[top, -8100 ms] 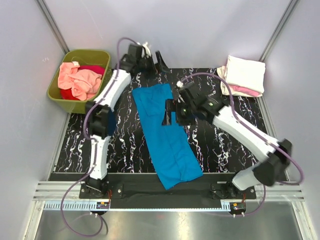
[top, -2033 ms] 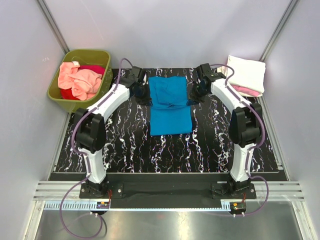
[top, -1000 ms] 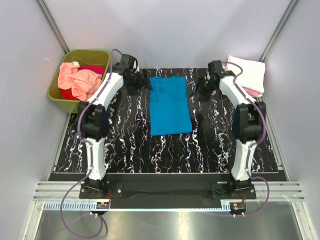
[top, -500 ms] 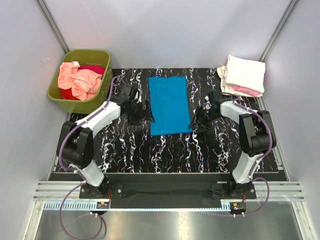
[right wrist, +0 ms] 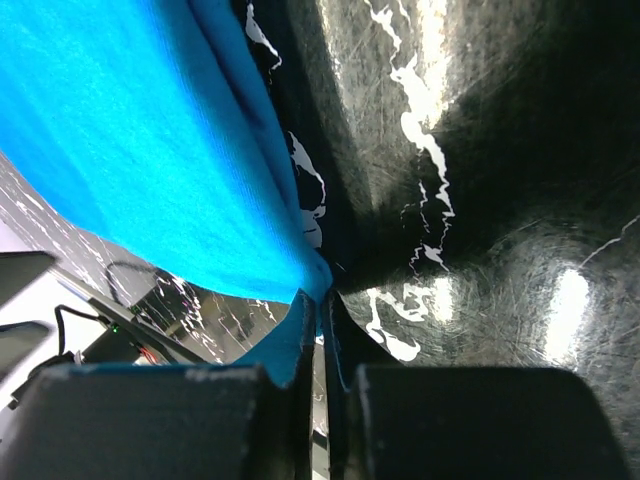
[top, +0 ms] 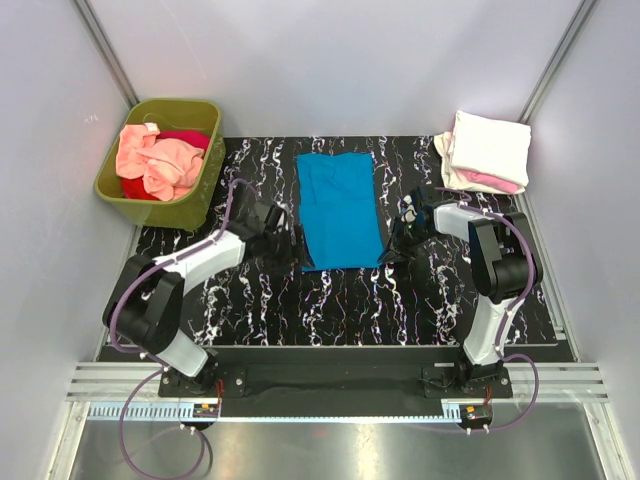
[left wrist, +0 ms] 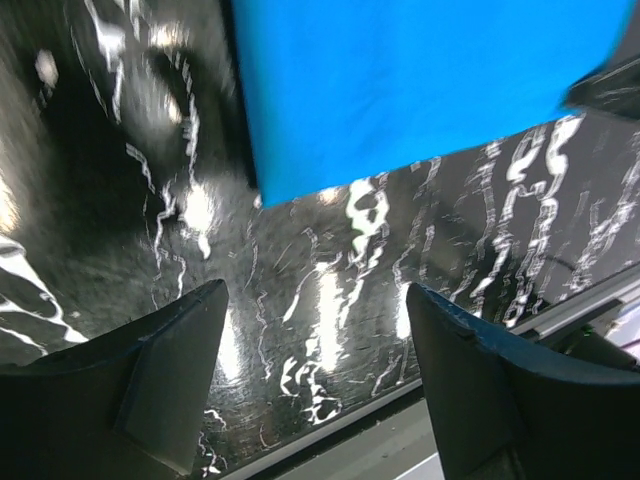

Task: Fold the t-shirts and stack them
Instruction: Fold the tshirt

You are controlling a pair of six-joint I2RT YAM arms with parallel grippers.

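Black, white-veined table (top: 250, 300) was seen enclosed by pale walls, with both arms stretched over it from the near edge. A blue t-shirt (top: 342, 208) was laid flat at the middle of the table, folded into a long, narrow rectangle running from far to near.

The left gripper (top: 282, 238) was placed just beside the near left edge of the blue t-shirt. In the left wrist view its fingers (left wrist: 170, 375) were spread wide apart, with only bare tabletop between them and the cloth's corner lying beyond the tips, untouched.

The right gripper (top: 393, 250) was set at the near right corner of the blue t-shirt. In the right wrist view its fingers (right wrist: 150, 420) were pressed together, and a thin edge of the blue cloth was pinched between them.

An olive-green tub (top: 113, 185) was stood at the far left corner; a crumpled salmon-peach shirt (top: 150, 160) was heaped in it over a red shirt (top: 186, 138). At the far right corner, well apart from the blue t-shirt, a folded cream-white shirt (top: 492, 145) was stacked on a pink shirt (top: 500, 184).
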